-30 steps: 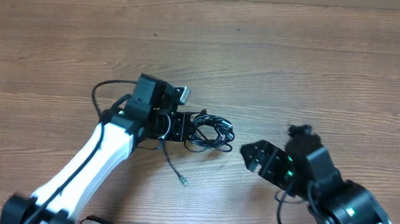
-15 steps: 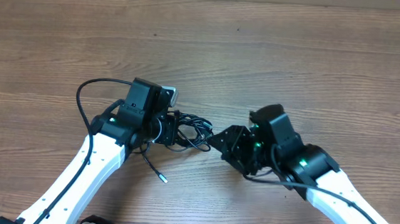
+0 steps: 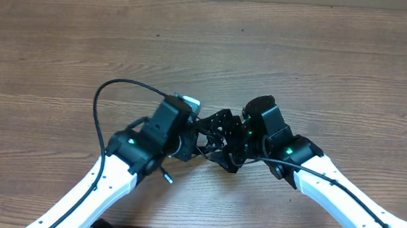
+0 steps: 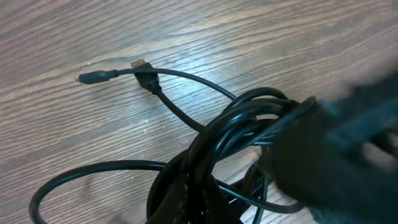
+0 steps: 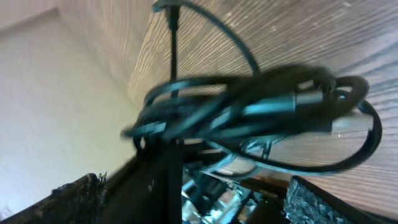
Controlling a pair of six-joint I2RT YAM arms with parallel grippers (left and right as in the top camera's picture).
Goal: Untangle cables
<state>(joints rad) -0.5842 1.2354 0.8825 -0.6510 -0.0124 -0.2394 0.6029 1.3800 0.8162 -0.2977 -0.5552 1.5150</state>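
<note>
Okay, so your left gripper [image 3: 191, 138] has its fingers pressed together on the cables [image 4: 217, 130]. In the left wrist view the bundle of thin black loops runs straight down into the pinch at the bottom edge. Your right gripper [image 3: 220, 141] is nose to nose with it, fingers [image 5: 339, 202] spread wide, and the tangle sits between them. Honestly I can't tell if either pad is touching a cord, since that wrist view is pretty smeared.

Out from the pinch, one strand curves off to a silver USB plug [image 4: 140, 63] hanging above the wood, its tip just beside a small dark plug [image 4: 94, 76]. Another loose end [image 3: 166, 177] pokes out below the left wrist in the overhead view. The thicker arm wire [image 3: 110, 96] arcs out to the left of that arm.

All of it is held up mid-table above a brown wood-grain tabletop [image 3: 316, 65], and the right wrist view catches a pale wall [image 5: 50, 93] past the table edge.
</note>
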